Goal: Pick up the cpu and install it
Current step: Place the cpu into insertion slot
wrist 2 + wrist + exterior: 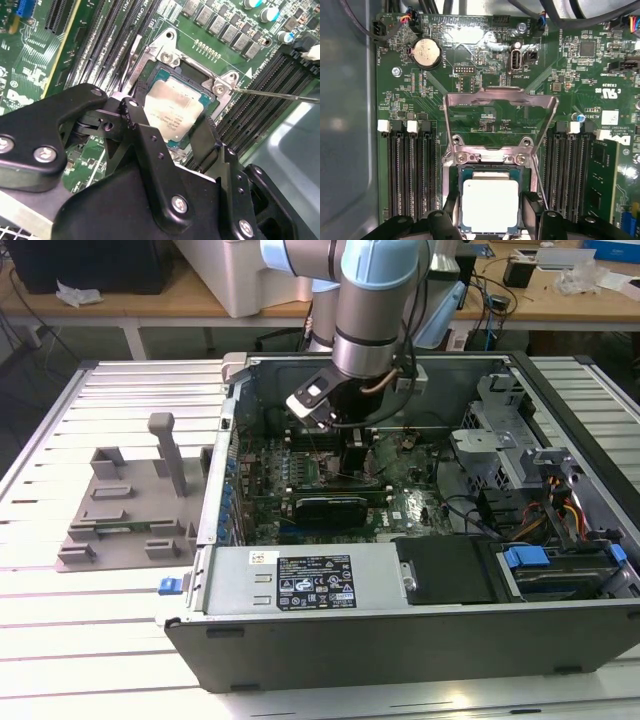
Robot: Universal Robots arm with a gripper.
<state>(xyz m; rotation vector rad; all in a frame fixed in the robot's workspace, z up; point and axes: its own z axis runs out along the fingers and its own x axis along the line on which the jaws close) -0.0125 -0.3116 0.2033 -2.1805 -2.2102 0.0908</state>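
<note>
Cpu (490, 204) lying in socket (489, 159), gripper (169, 120) straddling it, clamped or loose cannot tell, near edge hidden behind gripper.

A desk (100, 640) of pale ribbed metal slats fills the near ground under even, soft light. Beyond its far edge runs a wooden-topped bench (170, 306) on white legs. It carries a black box (90, 265) and a crumpled white wad (75, 292) at the exterior view's left, a white housing (235, 275) mid-way, and tangled cables (490, 285) toward the right.
</note>
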